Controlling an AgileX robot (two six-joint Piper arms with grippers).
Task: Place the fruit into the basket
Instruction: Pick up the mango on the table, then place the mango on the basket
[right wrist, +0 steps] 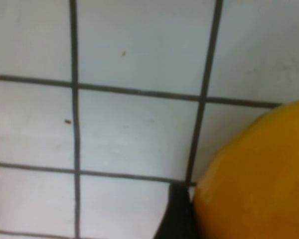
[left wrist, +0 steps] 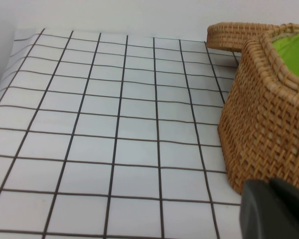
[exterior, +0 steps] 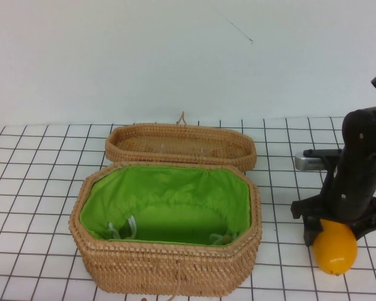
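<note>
White gridded table (exterior: 44, 188), pale wall behind; basket (exterior: 169, 263) open. Right gripper (exterior: 336, 233) clamped on fruit (exterior: 335, 249). Left gripper (left wrist: 274, 209) beside basket, jaw state unclear.

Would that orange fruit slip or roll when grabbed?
Probably both. The fruit looks glossy and rounded under the right pincer, so it may slide in a grip or roll if nudged. The left pincer sits beside the basket.

Basket (exterior: 166, 263) mouth open (lid (exterior: 180, 145) apparently clear behind).
</note>
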